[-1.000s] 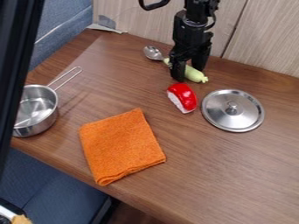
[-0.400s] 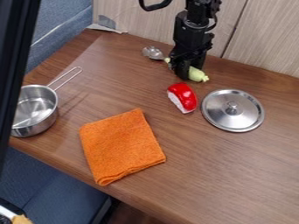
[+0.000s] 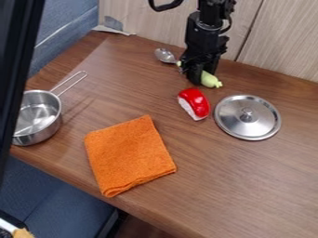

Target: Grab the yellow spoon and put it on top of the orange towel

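Note:
My gripper (image 3: pixel 197 78) hangs low at the table's back edge, closed around the pale yellow-green handle (image 3: pixel 211 80) of the spoon. The spoon's metal bowl (image 3: pixel 165 56) points to the upper left, and the handle's rounded end sticks out to the right of the gripper. The middle of the handle is hidden behind the gripper. An orange towel (image 3: pixel 129 155) lies folded flat on the table, nearer the camera and to the left, apart from the spoon.
A red and white toy piece (image 3: pixel 194 103) lies just in front of the gripper, with a metal lid (image 3: pixel 248 117) to its right. At the left edge stands a metal saucepan (image 3: pixel 57 116), its handle toward the back. The wooden wall (image 3: pixel 282 37) rises close behind the arm.
The gripper's fingers have come together on the spoon handle. The spoon's bowl has shifted very slightly, lately a little to the right.

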You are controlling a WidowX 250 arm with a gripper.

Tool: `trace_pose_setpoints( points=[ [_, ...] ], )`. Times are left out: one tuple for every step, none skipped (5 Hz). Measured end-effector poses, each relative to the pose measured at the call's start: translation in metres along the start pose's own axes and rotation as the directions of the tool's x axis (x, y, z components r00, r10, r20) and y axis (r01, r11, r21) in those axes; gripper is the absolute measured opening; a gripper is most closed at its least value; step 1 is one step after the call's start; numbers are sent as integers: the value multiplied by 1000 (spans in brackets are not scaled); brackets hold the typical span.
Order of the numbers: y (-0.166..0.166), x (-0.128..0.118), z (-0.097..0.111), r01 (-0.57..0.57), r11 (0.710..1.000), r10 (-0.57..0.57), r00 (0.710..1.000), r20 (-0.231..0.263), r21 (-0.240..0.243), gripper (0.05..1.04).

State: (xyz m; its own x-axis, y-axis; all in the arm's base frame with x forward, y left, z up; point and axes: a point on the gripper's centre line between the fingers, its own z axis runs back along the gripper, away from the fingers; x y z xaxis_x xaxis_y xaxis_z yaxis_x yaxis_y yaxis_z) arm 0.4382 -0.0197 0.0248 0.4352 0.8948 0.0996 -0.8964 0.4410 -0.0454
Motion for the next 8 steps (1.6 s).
trace_pose_setpoints(
  points=[
    [-7,3,11,-1,1000,1,1000,0,-19,441],
    [-6,2,14,-2,1000,2,1000,-15,-5,433],
    [-5,3,36,13,999,-13,1000,-8,-45,433],
    [16,11,62,7,996,-6,1000,13,-85,433],
    [39,11,77,52,995,-51,999,13,-90,433],
    [63,9,91,136,984,-132,990,41,-117,433],
    [85,11,91,168,977,-164,986,42,-130,433],
    [107,5,84,215,969,-212,977,38,-120,433]
  ],
)
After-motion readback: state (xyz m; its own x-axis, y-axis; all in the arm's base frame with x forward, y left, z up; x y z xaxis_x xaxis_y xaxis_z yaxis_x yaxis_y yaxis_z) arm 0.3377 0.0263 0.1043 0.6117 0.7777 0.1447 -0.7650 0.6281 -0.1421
